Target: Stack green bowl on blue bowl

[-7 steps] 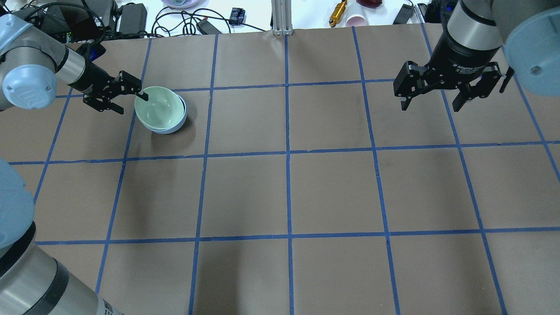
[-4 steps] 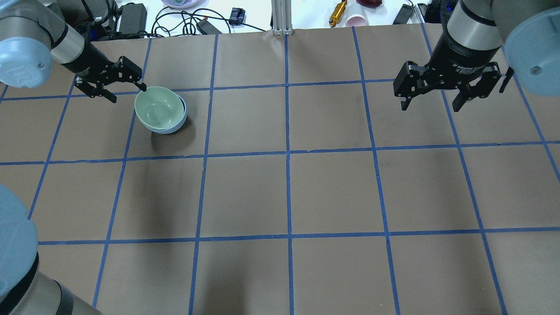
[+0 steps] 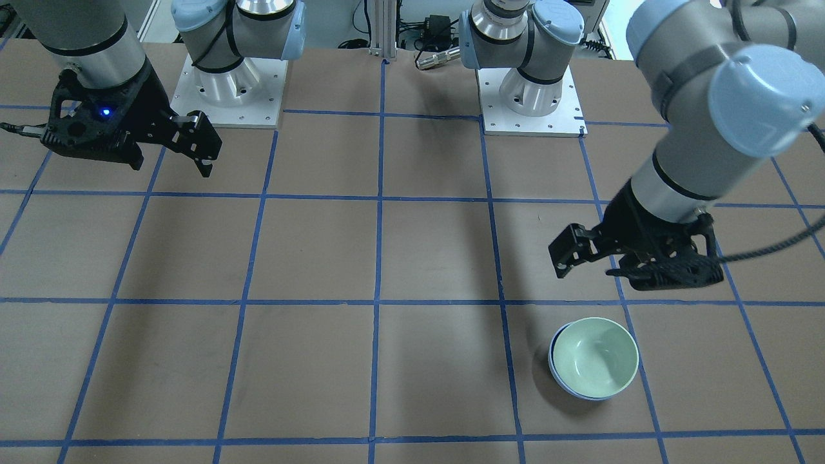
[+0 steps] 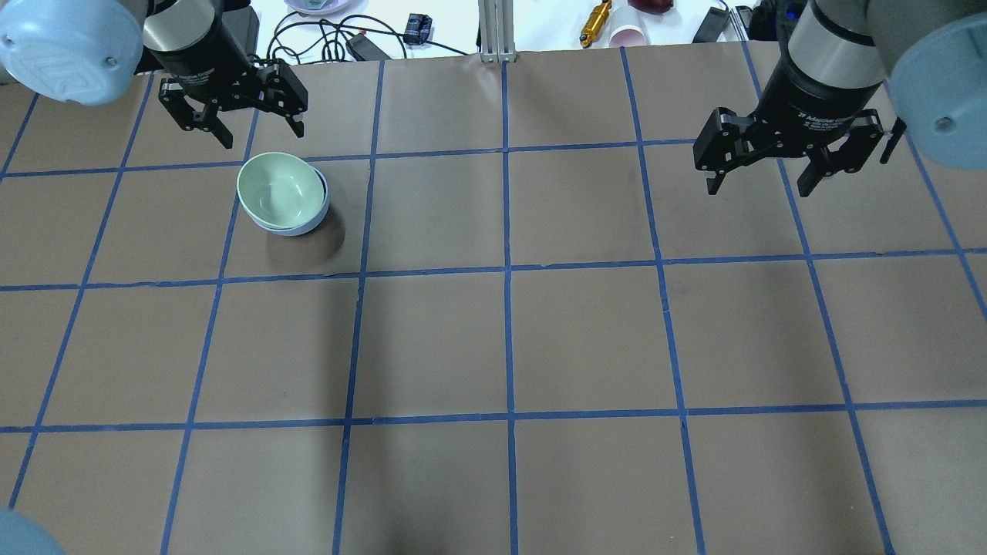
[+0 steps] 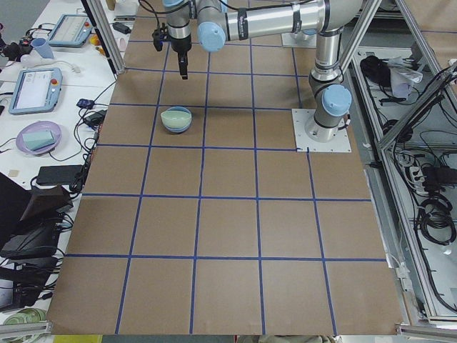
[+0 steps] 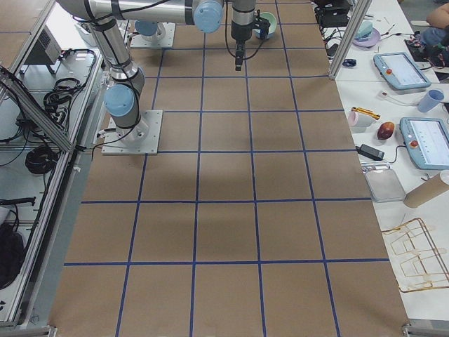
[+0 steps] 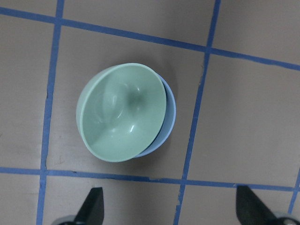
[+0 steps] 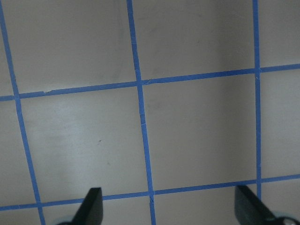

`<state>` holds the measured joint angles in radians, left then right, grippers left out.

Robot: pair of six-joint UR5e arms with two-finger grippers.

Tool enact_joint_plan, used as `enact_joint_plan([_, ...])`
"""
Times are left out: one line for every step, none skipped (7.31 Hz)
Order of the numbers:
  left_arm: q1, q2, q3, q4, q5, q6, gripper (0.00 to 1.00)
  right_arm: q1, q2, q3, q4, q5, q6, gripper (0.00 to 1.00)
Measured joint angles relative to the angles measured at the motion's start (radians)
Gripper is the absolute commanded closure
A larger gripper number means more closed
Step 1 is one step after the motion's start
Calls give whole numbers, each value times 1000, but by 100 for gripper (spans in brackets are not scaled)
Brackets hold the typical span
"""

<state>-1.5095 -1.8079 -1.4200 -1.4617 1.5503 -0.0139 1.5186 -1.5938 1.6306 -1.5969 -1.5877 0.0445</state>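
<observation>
The green bowl (image 4: 279,189) sits nested, slightly off-centre, inside the blue bowl (image 4: 314,217) on the far left of the table. Only a crescent of the blue bowl shows. Both appear in the front view, green (image 3: 594,357) and blue (image 3: 567,386), and in the left wrist view, green (image 7: 119,112) and blue (image 7: 168,117). My left gripper (image 4: 262,135) is open and empty, hovering just beyond the bowls, clear of them (image 3: 628,270). My right gripper (image 4: 759,187) is open and empty above bare table at the far right (image 3: 169,166).
Blue tape lines grid the brown table (image 4: 509,339). Beyond its far edge lie cables, an aluminium post (image 4: 493,31), a gold cylinder (image 4: 595,21) and a pink cup (image 4: 628,35). The arm bases (image 3: 530,96) stand on the robot's side.
My left gripper has pulled away from the green bowl's left rim, risen and swung toward the far edge, open and empty. The stacked bowls and the right arm have not moved.
</observation>
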Motion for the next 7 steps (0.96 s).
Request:
enact_joint_plan([-44, 44, 0, -45, 17, -26, 0, 0, 0, 0, 0, 0, 0, 0])
enact_joint_plan([-75, 90, -5, -83, 22, -43, 0, 0, 0, 0, 0, 0, 0, 0])
enact_joint_plan([-93, 137, -26, -109, 24, -50, 0, 0, 0, 0, 0, 0, 0, 0])
enact_joint_plan([-101, 184, -62, -120, 23, -50, 0, 0, 0, 0, 0, 0, 0, 0])
enact_joint_plan([-104, 226, -103, -120, 23, -40, 0, 0, 0, 0, 0, 0, 0, 0])
enact_joint_plan([-103, 256, -132, -115, 24, -25, 0, 0, 0, 0, 0, 0, 0, 0])
enact_joint_plan([-99, 272, -144, -110, 24, -12, 0, 0, 0, 0, 0, 0, 0, 0])
